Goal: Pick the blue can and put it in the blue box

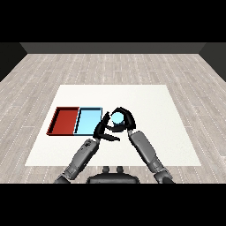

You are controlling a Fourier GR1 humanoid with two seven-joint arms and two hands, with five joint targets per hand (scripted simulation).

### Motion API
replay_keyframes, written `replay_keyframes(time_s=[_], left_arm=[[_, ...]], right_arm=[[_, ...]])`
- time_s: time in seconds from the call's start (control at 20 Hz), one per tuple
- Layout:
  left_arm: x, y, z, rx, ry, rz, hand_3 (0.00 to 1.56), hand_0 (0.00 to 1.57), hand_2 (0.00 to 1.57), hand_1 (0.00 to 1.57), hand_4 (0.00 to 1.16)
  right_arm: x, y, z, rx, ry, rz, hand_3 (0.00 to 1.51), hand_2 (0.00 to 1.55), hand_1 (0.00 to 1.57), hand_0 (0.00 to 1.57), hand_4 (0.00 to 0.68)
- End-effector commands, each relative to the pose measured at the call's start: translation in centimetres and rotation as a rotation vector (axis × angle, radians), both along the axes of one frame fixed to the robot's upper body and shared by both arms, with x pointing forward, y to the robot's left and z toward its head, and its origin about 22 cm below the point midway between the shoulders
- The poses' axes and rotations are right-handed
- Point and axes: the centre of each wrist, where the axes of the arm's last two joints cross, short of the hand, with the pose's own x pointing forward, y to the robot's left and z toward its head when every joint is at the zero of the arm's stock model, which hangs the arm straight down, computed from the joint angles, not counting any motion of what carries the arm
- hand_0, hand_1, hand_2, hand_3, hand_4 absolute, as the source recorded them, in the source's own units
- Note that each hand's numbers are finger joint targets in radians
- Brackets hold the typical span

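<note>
Right hand (125,118) with fingers curled round the blue can (117,118), just right of the light blue tray (88,121), left hand (104,129) fingers relaxed beside it, red tray (64,120) adjoining at left, white counter (150,106) open to the right.

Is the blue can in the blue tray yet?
Not yet. The blue can sits right of the light blue tray, with the right hand curled round it.

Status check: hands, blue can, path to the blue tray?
Right hand curled round blue can. Left hand open beside it. Can right of light blue tray, not in. Left hand between.
</note>
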Motion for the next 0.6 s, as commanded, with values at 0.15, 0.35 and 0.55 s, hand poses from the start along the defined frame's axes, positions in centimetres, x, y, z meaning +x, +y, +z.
replay_keyframes(time_s=[0.15, 0.35, 0.55], left_arm=[[-0.6, -0.7, -0.1, -0.005, 0.000, -0.023, 0.00, 0.00, 0.00, 0.00, 0.00], [2.4, 0.2, 0.6, 0.029, 0.003, -0.010, 0.00, 0.00, 0.00, 0.00, 0.00], [1.2, -1.0, 1.2, -0.001, -0.024, -0.038, 0.00, 0.00, 0.00, 0.00, 0.00]], right_arm=[[0.3, 1.0, -2.2, 0.015, -0.005, 0.043, 1.42, 1.47, 1.48, 1.48, 0.618], [-2.4, 3.4, 0.7, 0.019, 0.023, 0.057, 1.41, 1.46, 1.47, 1.47, 0.584], [-2.2, 2.1, -0.4, 0.016, 0.008, 0.039, 1.41, 1.45, 1.44, 1.44, 0.573]])
